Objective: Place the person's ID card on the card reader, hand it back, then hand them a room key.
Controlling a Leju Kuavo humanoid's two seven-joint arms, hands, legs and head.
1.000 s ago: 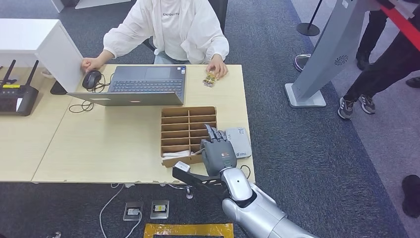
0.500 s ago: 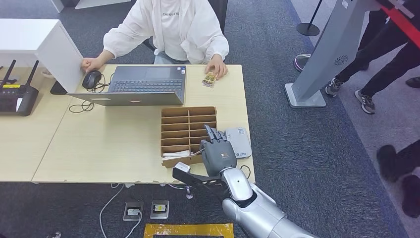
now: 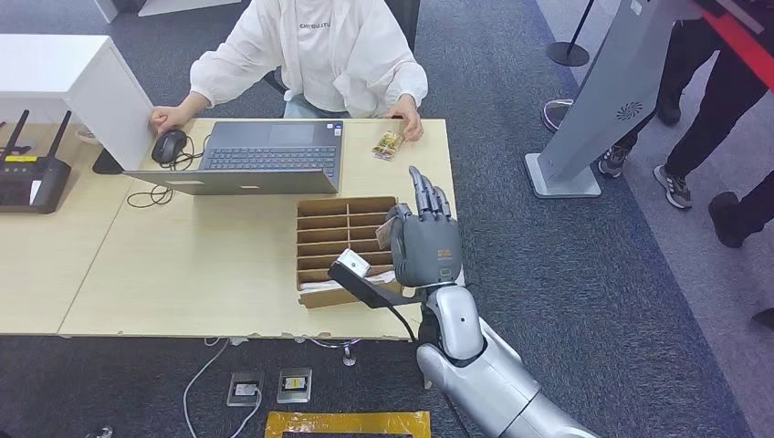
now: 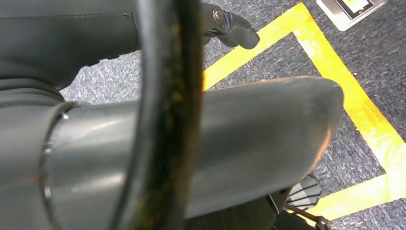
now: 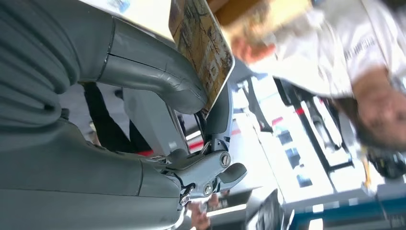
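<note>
My right hand (image 3: 426,245) is raised above the table's right end, fingers pointing toward the seated person (image 3: 319,50). It pinches a card with a brown-gold pattern (image 5: 203,43) between thumb and fingers. The hand hides the grey card reader below it. A second patterned card (image 3: 388,144) lies at the table's far edge, just beside the person's hand (image 3: 406,123). My left hand (image 4: 230,26) hangs beside my body over the carpet, holding nothing.
A cardboard divider box (image 3: 338,228) with white cards in its nearest slot stands left of my right hand. A laptop (image 3: 256,160) and mouse (image 3: 169,144) sit before the person. A grey kiosk (image 3: 602,100) and walking people are on the right.
My right hand has lifted away from the near right part of the divider box and moved up and toward the person, now holding a card. The person's hand has slid off the card on the table.
</note>
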